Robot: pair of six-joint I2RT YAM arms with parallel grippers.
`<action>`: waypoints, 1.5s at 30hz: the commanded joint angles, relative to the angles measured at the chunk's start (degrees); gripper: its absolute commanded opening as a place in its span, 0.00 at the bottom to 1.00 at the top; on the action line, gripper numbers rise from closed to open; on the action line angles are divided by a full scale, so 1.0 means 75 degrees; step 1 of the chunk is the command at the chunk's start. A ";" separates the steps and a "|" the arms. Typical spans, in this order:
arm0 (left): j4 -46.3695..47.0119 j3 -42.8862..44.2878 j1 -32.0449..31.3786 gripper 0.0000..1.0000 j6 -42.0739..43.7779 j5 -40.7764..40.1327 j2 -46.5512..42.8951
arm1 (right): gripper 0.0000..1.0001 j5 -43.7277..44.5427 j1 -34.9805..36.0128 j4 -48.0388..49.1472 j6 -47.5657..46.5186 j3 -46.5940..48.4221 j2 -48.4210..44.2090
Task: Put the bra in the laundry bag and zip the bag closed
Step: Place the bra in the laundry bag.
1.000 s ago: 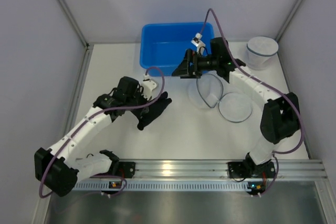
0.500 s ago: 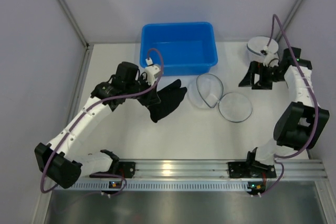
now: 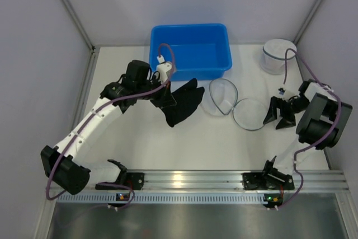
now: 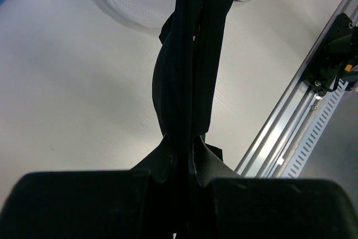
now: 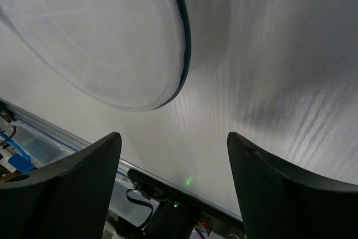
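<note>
At the near right of the tabletop (image 3: 212,144), the right tool (image 3: 278,118) stands with fingers spread and empty just right of the open laundry bag (image 3: 251,113), while farther left the left tool (image 3: 166,92) is clamped on the black bra (image 3: 183,103), which hangs left of the bag, with the blue bin (image 3: 190,48) beyond.

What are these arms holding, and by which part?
The left jaws pinch the black bra by bunched fabric at one end; the rest hangs down. The right jaws are open, holding nothing.

Black bra (image 3: 183,102), blue tub (image 3: 190,48) (both plain).
</note>
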 commanded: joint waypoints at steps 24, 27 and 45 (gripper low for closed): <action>0.2100 0.1202 0.0004 0.00 -0.2019 0.0641 0.1139 | 0.00 -0.2474 0.0419 0.1316 -0.0464 -0.0012 -0.0627; 0.2265 0.1296 -0.0205 0.00 -0.2079 0.0418 0.1256 | 0.00 -0.2978 0.0571 0.0405 -0.0991 0.0269 -0.1119; 0.1972 0.1379 -0.1238 0.00 -0.3590 -0.2311 0.2791 | 0.00 -0.3940 0.1275 -0.0091 -0.0546 -0.0222 -0.2831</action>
